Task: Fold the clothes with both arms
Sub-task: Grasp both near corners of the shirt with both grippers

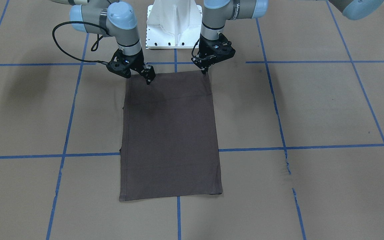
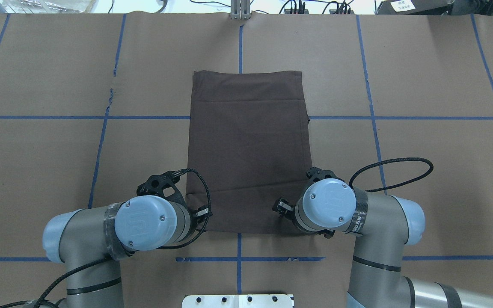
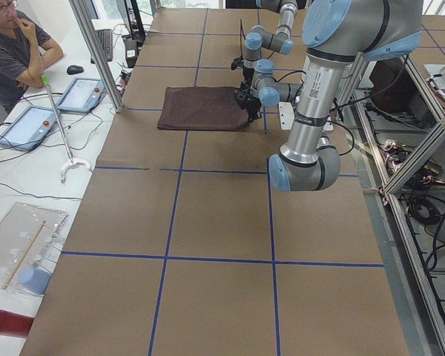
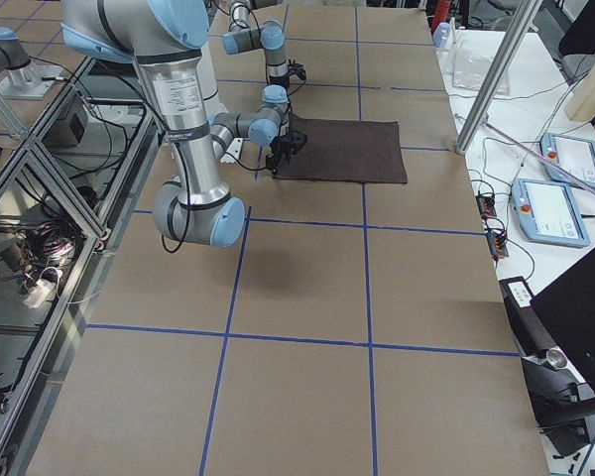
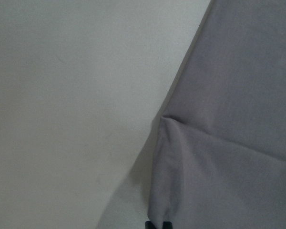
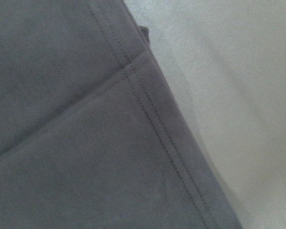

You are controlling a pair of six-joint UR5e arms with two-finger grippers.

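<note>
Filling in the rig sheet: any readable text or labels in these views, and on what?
None reads cleanly.
Left arm tube: white lettering, cropped and blurred.
Right arm wrist band: small print, blurred.
Left arm's sticker, right arm's sticker, in the side views: too small.
T-shirt: no print visible.

The dark grey-brown T-shirt point(image 2: 246, 149) lies flat, folded into a long rectangle; left arm point(image 2: 144, 222) and right arm point(image 2: 332, 205) reach down at its robot-side corners
</note>
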